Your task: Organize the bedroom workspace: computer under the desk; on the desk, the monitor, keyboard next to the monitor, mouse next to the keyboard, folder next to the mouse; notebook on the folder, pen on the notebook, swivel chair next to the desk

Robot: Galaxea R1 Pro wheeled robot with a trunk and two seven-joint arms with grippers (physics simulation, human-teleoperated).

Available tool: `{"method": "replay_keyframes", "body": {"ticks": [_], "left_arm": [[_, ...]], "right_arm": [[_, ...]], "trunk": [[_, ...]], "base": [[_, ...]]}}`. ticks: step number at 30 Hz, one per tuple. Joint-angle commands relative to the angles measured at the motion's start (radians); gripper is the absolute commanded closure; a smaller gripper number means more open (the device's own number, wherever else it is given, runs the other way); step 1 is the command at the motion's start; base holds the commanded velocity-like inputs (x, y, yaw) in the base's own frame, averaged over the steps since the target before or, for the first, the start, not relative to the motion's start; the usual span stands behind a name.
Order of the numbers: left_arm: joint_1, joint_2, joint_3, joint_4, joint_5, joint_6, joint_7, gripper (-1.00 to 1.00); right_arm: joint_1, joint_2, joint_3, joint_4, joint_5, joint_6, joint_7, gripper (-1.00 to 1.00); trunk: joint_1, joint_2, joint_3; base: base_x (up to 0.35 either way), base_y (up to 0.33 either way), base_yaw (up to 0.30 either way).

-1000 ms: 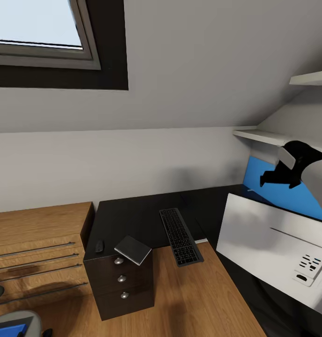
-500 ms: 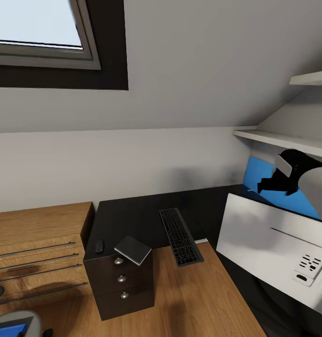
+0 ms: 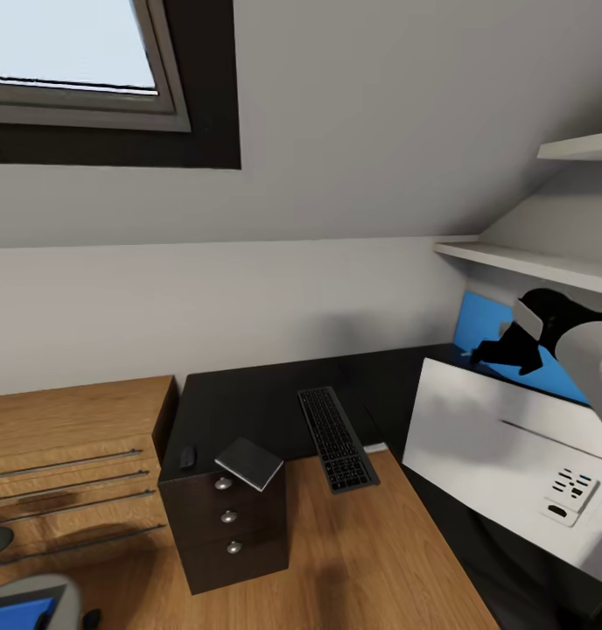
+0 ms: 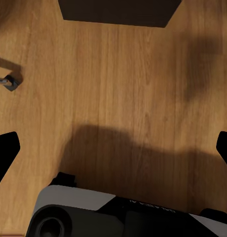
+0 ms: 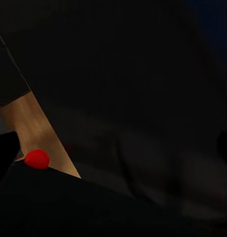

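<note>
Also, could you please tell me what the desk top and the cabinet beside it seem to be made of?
The desk top looks like a black, smooth laminate or lacquered board; faint reflections suggest some gloss. The low cabinet appears to be light wood or veneer, with visible grain and slim metal-looking bar handles.

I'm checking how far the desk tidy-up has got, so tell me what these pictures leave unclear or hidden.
- The monitor: head view shows its white back; the screen faces away, its stand is hidden.
- The folder and swivel chair: cut off at the head view's edge.
- Right gripper: a dark silhouette in the head view; open or shut is unclear.
- Small dark object on the desk: too small to identify.
- Right wrist view: almost black.
</note>
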Motion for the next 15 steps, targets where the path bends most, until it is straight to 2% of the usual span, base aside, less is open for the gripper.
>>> {"method": "replay_keyframes", "body": {"ticks": [1, 2, 6, 10, 15], "left_arm": [[0.0, 0.001, -0.005, -0.003, 0.007, 0.004, 0.008, -1.0], [0.0, 0.001, -0.005, -0.004, 0.006, 0.004, 0.008, -1.0], [0.0, 0.001, -0.005, -0.004, 0.006, 0.003, 0.008, -1.0], [0.0, 0.001, -0.005, -0.004, 0.007, 0.003, 0.008, -1.0], [0.0, 0.002, -0.004, -0.004, 0.007, 0.003, 0.008, -1.0]], "right_arm": [[0.001, 0.001, 0.01, -0.001, 0.0, 0.004, 0.004, -1.0], [0.012, 0.003, 0.013, -0.002, 0.017, 0.003, 0.005, -1.0], [0.027, 0.004, 0.014, -0.006, 0.033, 0.001, 0.006, -1.0], [0.039, 0.007, 0.018, -0.01, 0.056, 0.0, 0.006, -1.0], [0.046, 0.051, 0.022, -0.015, 0.078, -0.001, 0.006, -1.0]], "trunk": [[0.0, -0.002, -0.002], [0.0, -0.002, -0.002], [0.0, -0.002, -0.002], [0.0, -0.002, -0.002], [0.0, -0.002, -0.002]], "base": [[-0.216, 0.0, 0.0], [-0.071, 0.0, 0.0], [-0.045, 0.0, 0.0], [-0.193, 0.032, 0.0], [-0.094, 0.022, 0.0]]}}
